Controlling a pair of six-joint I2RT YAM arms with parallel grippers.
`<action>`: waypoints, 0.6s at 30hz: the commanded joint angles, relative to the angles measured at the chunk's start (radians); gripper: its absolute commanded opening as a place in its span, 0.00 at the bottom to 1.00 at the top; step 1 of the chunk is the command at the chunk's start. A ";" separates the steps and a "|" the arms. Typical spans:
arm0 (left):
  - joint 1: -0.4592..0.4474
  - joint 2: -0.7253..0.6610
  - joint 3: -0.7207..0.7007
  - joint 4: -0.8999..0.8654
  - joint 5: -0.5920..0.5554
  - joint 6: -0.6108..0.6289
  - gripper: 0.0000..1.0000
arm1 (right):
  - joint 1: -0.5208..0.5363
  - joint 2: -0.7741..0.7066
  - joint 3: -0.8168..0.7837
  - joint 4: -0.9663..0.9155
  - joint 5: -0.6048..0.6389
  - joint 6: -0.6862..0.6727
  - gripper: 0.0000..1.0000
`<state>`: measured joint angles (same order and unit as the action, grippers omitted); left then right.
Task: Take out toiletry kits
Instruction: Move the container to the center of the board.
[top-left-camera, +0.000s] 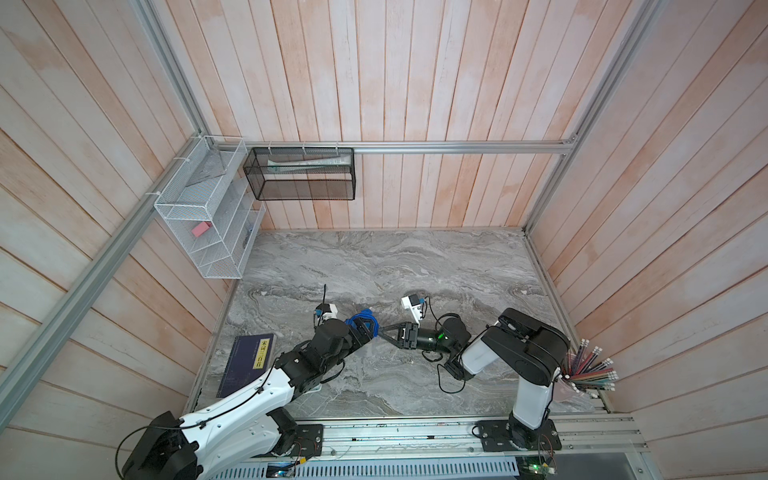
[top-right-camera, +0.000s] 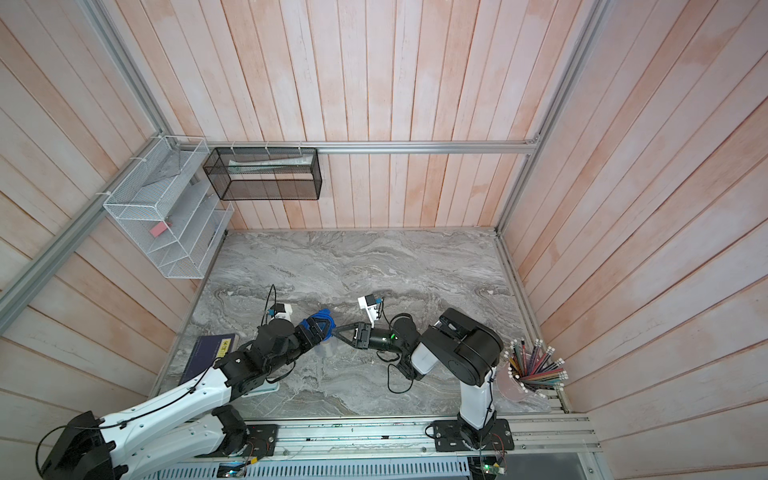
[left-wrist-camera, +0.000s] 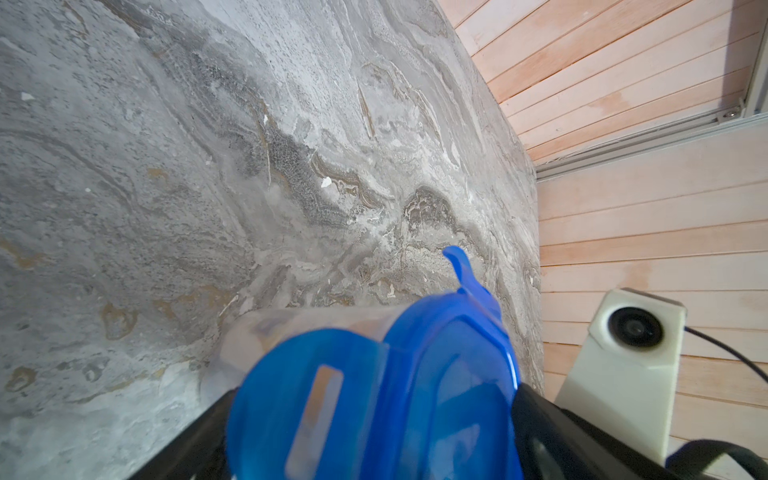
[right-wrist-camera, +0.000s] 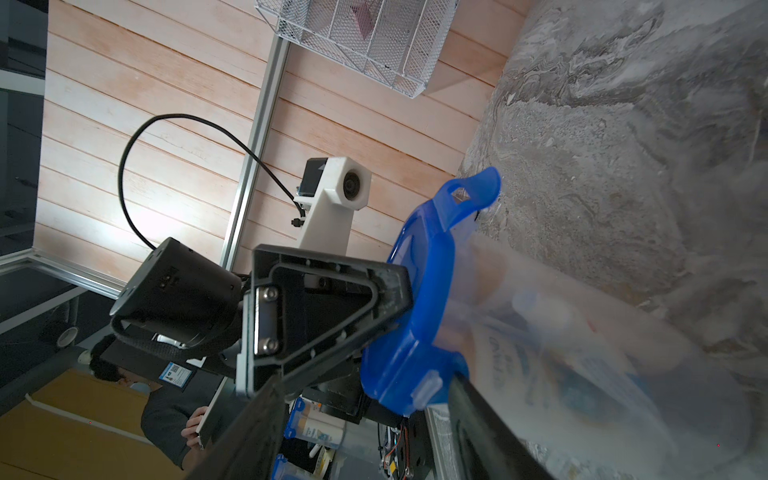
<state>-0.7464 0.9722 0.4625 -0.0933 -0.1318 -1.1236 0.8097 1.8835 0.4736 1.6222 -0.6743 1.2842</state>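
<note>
Lying beside right gripper (top-left-camera: 381, 332): toiletry kits (right-wrist-camera: 540, 365)

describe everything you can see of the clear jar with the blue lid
The clear jar is see-through plastic with blurred printed items inside and a translucent blue lid on; one clip flap sticks out unlatched. It seems to stand on the marble table, between the arms. The left gripper straddles the lid, a finger against its rim; the right gripper, open, reaches its side.
</note>
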 joint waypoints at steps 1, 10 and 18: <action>-0.005 0.022 -0.051 -0.090 0.024 -0.011 0.99 | 0.004 0.023 -0.016 0.185 0.009 0.009 0.63; -0.011 0.028 -0.064 -0.075 0.027 -0.022 0.98 | -0.007 0.017 -0.049 0.184 0.019 0.010 0.62; -0.013 0.052 -0.069 -0.062 0.027 -0.023 0.97 | -0.009 0.009 0.016 0.186 0.007 0.018 0.62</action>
<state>-0.7509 0.9886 0.4408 -0.0261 -0.1368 -1.1542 0.8070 1.8854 0.4587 1.6146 -0.6643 1.2945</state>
